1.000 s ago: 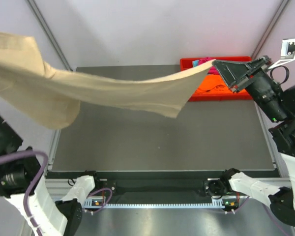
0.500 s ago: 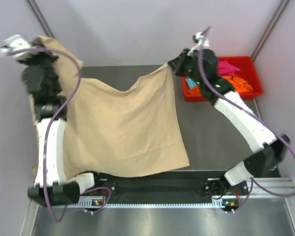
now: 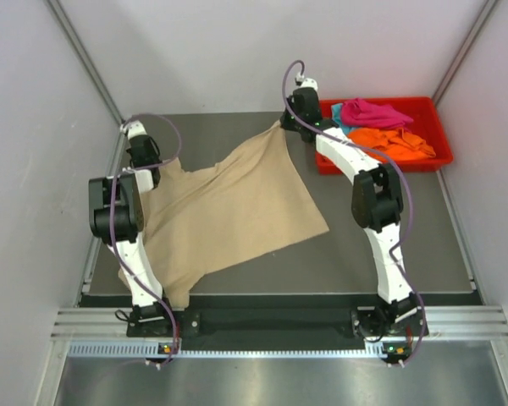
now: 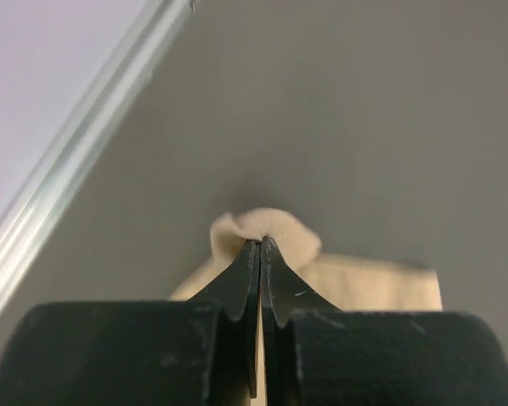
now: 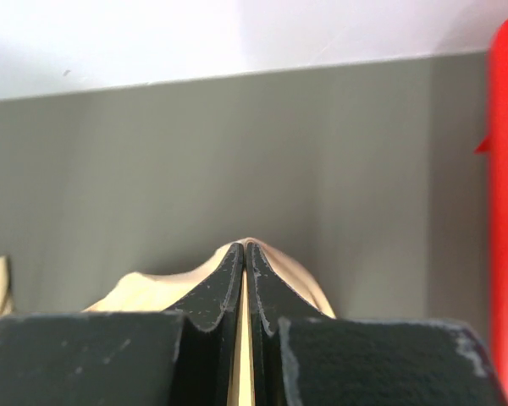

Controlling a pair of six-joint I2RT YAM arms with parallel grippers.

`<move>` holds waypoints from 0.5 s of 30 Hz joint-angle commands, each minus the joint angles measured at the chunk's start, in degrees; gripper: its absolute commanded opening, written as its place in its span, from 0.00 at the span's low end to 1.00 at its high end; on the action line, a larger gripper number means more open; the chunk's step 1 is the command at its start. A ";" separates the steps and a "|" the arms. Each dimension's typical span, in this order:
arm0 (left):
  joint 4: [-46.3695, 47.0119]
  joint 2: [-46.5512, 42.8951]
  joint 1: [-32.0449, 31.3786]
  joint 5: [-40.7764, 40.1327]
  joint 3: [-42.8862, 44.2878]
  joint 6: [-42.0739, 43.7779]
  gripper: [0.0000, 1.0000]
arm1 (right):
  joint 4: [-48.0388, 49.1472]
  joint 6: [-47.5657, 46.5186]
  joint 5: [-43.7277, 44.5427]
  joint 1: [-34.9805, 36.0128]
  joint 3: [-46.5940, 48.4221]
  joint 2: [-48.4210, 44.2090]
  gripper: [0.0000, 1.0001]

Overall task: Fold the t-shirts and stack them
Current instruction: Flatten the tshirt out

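I hold the beige t-shirt (image 3: 229,211) by its far edge, left gripper (image 4: 261,245) and right gripper (image 5: 244,248) each clamped tight on a pinch of cloth. They are set wide apart so it spreads flat on the table (image 3: 389,245) for folding; its near-left part seems bunched.

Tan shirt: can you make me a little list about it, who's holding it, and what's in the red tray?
Tan shirt: spread on the grey table, not folded
Left fingers: shut, pinching one far corner
Right fingers: shut, pinching the other far corner
Red tray: far right corner, holds a pink shirt and an orange shirt
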 commanded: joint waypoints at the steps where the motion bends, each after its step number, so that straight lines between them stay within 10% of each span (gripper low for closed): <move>1: 9.10 3.78 2.36 -0.09 11.02 -0.68 0.00 | 0.53 -2.38 0.44 -1.68 8.77 0.74 0.00; 15: 9.10 0.47 4.38 -0.09 17.20 -0.68 0.00 | 1.50 -1.07 -2.02 -4.40 9.13 3.11 0.00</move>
